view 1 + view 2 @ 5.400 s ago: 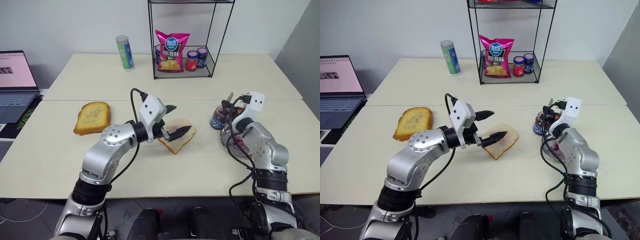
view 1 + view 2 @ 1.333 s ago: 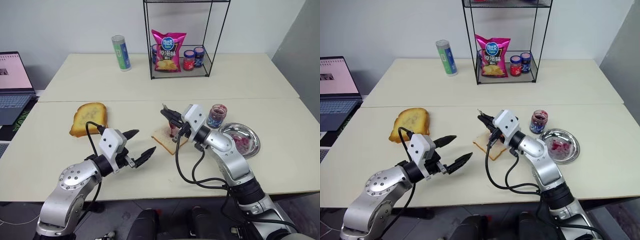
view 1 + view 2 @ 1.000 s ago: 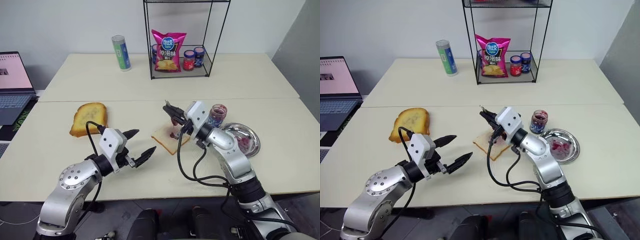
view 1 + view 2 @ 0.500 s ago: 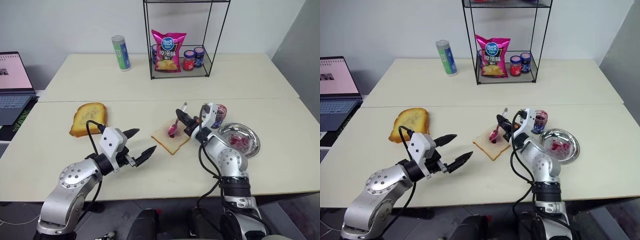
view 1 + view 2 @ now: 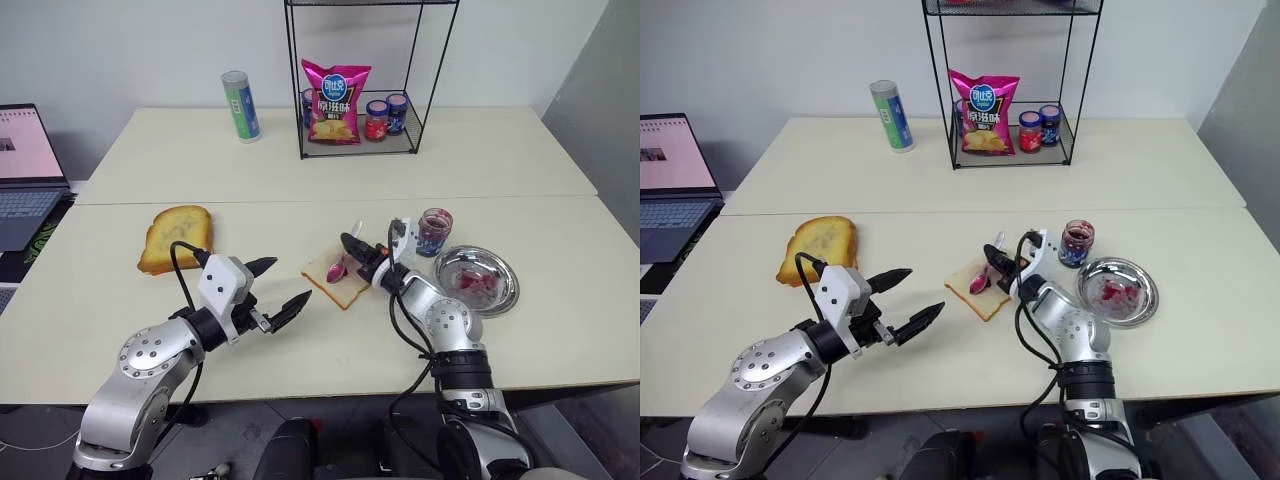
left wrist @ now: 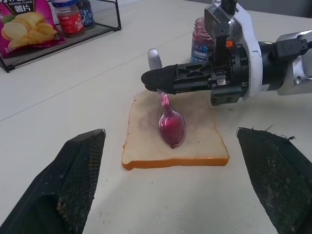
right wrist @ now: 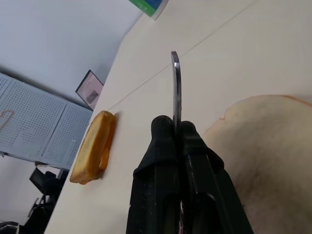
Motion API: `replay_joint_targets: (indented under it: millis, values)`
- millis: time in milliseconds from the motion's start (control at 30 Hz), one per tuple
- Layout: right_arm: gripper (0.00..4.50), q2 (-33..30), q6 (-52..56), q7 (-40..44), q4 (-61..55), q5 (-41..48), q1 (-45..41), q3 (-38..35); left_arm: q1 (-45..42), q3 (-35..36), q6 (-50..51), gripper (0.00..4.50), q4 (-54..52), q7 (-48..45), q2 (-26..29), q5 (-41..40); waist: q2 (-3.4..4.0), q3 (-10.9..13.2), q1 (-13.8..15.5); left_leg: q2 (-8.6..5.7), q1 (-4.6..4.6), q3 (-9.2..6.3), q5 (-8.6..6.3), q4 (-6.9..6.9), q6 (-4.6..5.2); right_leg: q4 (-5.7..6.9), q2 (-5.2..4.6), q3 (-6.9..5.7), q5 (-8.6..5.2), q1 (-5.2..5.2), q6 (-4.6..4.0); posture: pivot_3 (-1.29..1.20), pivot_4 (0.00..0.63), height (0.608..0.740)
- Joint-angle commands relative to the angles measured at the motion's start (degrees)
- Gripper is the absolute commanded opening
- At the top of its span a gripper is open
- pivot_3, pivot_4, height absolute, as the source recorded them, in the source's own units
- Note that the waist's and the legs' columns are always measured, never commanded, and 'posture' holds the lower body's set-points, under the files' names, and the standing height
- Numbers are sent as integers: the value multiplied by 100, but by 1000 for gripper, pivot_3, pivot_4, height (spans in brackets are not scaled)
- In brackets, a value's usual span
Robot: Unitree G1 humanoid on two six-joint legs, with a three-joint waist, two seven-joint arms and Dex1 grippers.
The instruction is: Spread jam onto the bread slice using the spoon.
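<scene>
The pale bread slice (image 5: 330, 285) lies flat near the table's middle, with a faint purple smear on top (image 6: 146, 124). My right gripper (image 5: 347, 241) reaches over it from the right, level and shut on the handle of the slim silver spoon (image 6: 162, 100). The handle's end sticks up past the fingers (image 7: 176, 78). The spoon's bowl, coated with glossy purple-red jam (image 6: 171, 129), lies on the slice's middle. More jam sits in the steel dish (image 5: 474, 284). My left gripper (image 5: 288, 281) hangs open a little left of the bread, nothing in it.
An open jam jar (image 5: 433, 231) and the round steel dish (image 5: 508, 290) stand right of the bread. A golden toasted slice (image 5: 178, 236) lies at the left. At the back are a wire rack (image 5: 300, 100) with a chip bag and small jars, a can (image 5: 240, 106) and a laptop (image 5: 25, 170).
My right gripper has rolled and sunk, bringing the spoon's bowl down onto the bread. The left arm has moved left and sunk.
</scene>
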Motion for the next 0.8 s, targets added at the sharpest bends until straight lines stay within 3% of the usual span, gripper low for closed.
replay_joint_targets:
  millis: [33, 433, 600, 800]
  values:
    - [8, -189, -414, 262, -32, -306, -175, 147, -38, 36, -96, 4500, -138, 51, 14, 32, 0, 0, 0, 0, 0, 0, 0, 0, 0, 0, 0, 0, 0, 0, 0, 0, 150, 740]
    - [8, -662, -374, 430, 184, -166, -690, -268, -114, -1, -152, 4500, -33, -3, 12, 61, 1, 1, 1, 0, 0, 1, 0, 0, 0, 0, -1, 1, 1, 0, -1, 0, 150, 740]
    - [8, -350, 290, 162, -43, 637, -873, -693, -115, -14, -158, 4500, -26, -15, 1, 70, 0, 0, 0, 1, 0, 1, 0, -1, 0, 0, -1, 1, 3, 0, -3, 0, 150, 740]
    - [8, -175, 705, 130, -363, 806, -594, -511, -96, -26, -153, 4500, -58, -1, -15, 82, 0, 1, -42, 3, -1, -1, -1, -4, 0, 1, 0, 0, 14, -1, -24, 0, 150, 740]
